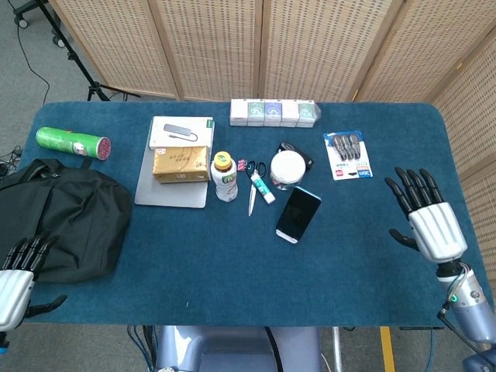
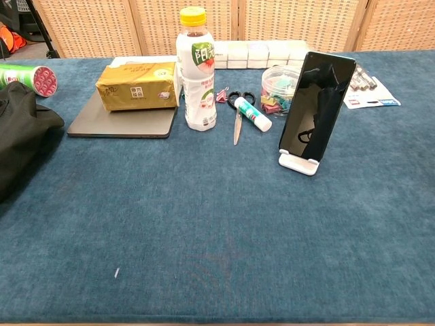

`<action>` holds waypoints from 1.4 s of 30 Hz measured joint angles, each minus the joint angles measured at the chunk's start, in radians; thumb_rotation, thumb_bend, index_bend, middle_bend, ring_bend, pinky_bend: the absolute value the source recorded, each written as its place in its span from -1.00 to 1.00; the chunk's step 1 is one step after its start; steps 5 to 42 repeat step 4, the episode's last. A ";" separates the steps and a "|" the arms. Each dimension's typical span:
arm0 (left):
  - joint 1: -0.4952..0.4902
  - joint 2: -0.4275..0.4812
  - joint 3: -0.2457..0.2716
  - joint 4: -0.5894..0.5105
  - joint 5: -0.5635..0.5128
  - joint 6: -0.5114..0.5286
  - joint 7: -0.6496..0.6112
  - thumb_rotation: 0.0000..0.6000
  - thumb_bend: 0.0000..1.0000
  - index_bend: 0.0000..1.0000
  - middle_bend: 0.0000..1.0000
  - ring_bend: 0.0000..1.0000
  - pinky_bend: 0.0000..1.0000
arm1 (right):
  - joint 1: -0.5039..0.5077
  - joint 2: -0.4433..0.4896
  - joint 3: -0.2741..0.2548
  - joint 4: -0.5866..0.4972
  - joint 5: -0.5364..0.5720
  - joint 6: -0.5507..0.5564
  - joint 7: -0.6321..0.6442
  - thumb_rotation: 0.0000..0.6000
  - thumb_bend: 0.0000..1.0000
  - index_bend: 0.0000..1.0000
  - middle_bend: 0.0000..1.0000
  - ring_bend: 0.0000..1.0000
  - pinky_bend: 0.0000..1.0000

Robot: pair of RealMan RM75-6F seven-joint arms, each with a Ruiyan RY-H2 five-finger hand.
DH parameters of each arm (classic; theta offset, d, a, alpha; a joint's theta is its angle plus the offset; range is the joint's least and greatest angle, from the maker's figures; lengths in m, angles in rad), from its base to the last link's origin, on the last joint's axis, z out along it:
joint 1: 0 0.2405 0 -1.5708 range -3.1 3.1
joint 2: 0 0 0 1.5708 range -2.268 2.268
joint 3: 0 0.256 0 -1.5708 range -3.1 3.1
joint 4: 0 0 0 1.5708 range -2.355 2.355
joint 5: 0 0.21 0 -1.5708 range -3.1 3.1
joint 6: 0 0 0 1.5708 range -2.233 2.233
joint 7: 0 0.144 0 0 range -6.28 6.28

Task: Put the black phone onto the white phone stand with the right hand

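Nearest the robot, the left hand is hanging at the table's front edge and the right over its right side, seen only in the head view. The left hand (image 1: 15, 279) is sitting beside the black bag (image 1: 58, 217), empty; its fingers are lying close together with the thumb out, though the view is too small to be sure. The right hand (image 1: 426, 221) is hovering well apart from everything at the table's right side, fingers spread and holding nothing.

Further in, the black phone (image 2: 318, 105) is leaning upright on the white phone stand (image 2: 298, 163), its lower edge sitting behind the stand's front lip. Nothing is touching it. Judged from this, the placement is looking finished.

Just behind and to the left, a glue stick (image 2: 252, 113), scissors (image 2: 236, 119), a yellow-capped drink bottle (image 2: 196, 71) and a clear tub of coloured clips (image 2: 275, 92) are crowding near the stand. Beyond them, a yellow packet (image 2: 136, 86) is lying on a grey laptop (image 2: 122, 119), and a green can (image 1: 74, 143) is lying at the far left.

The risk now is mostly a tipping one: the phone is standing tall on a small base, so any sweep of the right arm back across the blue table (image 2: 217, 238) could be knocking it backward into the tub. It could also slide off if seated askew, which cannot be told from here.
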 measured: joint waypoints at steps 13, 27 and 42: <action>0.005 0.000 0.001 0.005 0.011 0.012 -0.003 1.00 -1.00 -1.00 -1.00 -1.00 -1.00 | -0.068 -0.034 -0.016 0.006 -0.003 0.048 0.004 1.00 -1.00 -1.00 -1.00 -1.00 -1.00; 0.005 0.000 0.001 0.005 0.011 0.012 -0.003 1.00 -1.00 -1.00 -1.00 -1.00 -1.00 | -0.068 -0.034 -0.016 0.006 -0.003 0.048 0.004 1.00 -1.00 -1.00 -1.00 -1.00 -1.00; 0.005 0.000 0.001 0.005 0.011 0.012 -0.003 1.00 -1.00 -1.00 -1.00 -1.00 -1.00 | -0.068 -0.034 -0.016 0.006 -0.003 0.048 0.004 1.00 -1.00 -1.00 -1.00 -1.00 -1.00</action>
